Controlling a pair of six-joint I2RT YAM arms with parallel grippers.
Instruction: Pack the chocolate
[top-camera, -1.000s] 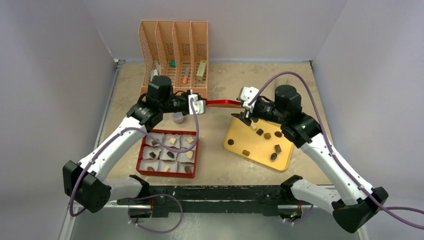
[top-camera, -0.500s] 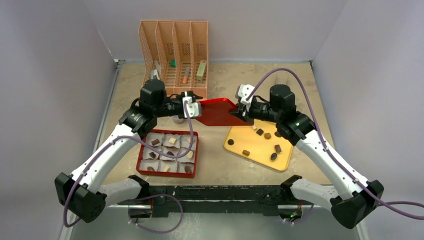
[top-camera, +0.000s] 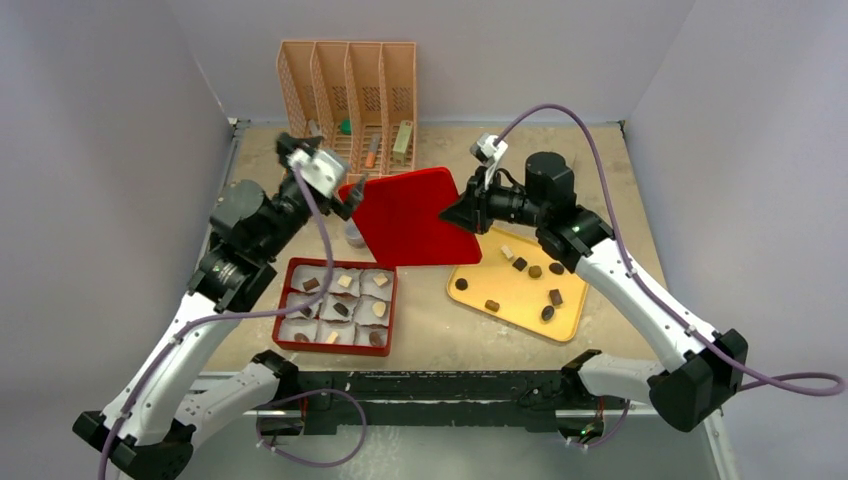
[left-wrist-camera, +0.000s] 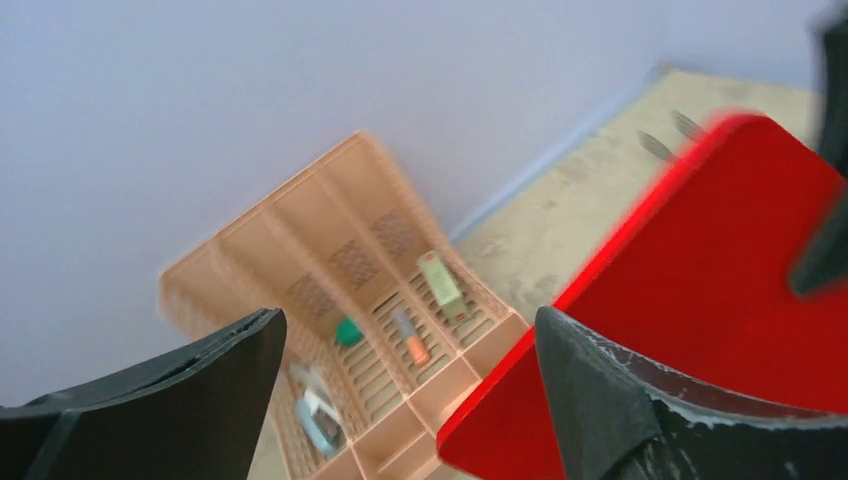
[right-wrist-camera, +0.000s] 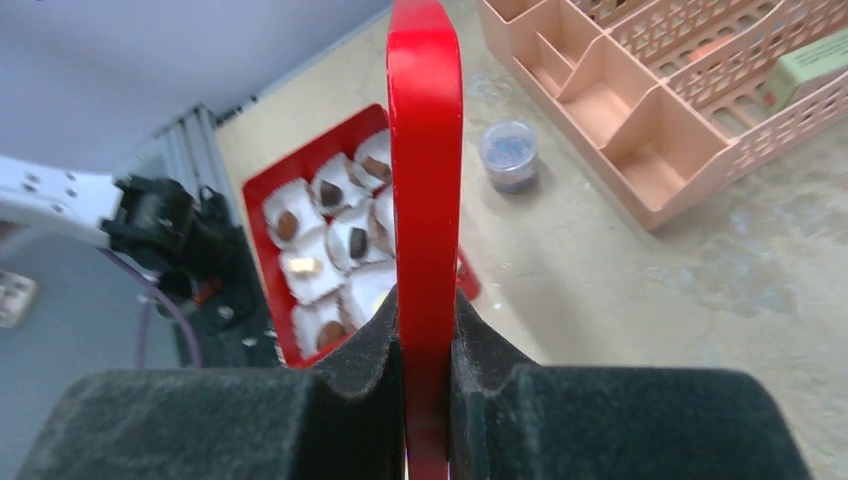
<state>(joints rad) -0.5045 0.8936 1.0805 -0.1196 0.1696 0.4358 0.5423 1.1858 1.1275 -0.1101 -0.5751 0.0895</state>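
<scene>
Overhead looks down; close wrist views seemingly share rack (top-camera: 350, 80).

Glossy red on lid (top-camera: 405, 215) and box (top-camera: 335, 263); mustard yellow tray (top-camera: 500, 280); dark brown, tan, cream chocolate (top-camera: 548, 313); peach lattice on far organizer (top-camera: 350, 80); mottled beige bench (top-camera: 430, 320).

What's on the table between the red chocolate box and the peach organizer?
A small round jar stands between the red box and the organizer. The right wrist view shows it best, just right of the red lid.
</scene>
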